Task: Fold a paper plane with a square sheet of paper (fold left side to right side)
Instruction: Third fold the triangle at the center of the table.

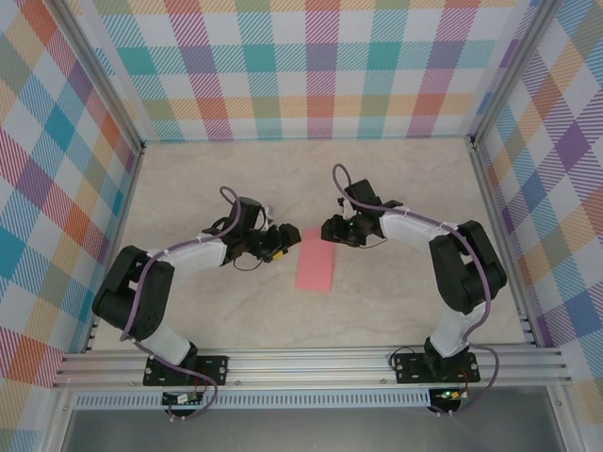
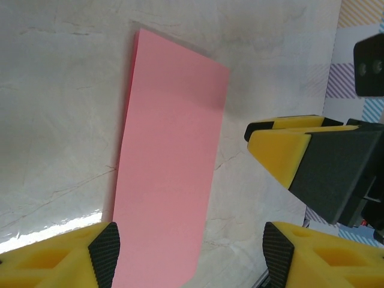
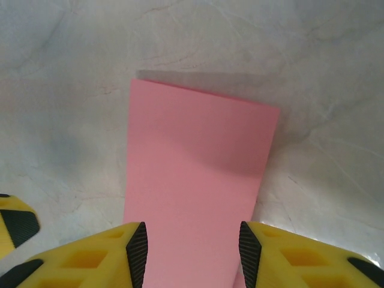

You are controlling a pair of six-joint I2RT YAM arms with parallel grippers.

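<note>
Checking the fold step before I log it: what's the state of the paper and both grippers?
square sheet of paper: folded in half into a narrow rectangle, lying on the table.
left gripper: open, jaws wide, over one end of the paper, holding nothing.
right gripper: open, jaws apart over the paper's end, not gripping it.

A pale, marble-veined worktop (image 1: 236, 179) lies flat and matte, with faint grey cracks running across it and a bright glare patch (image 2: 48, 231) in the left wrist view. Checked walls (image 1: 301, 66) in pastel colours enclose three sides. Slotted aluminium rails (image 1: 311, 363) line the near edge.
</note>
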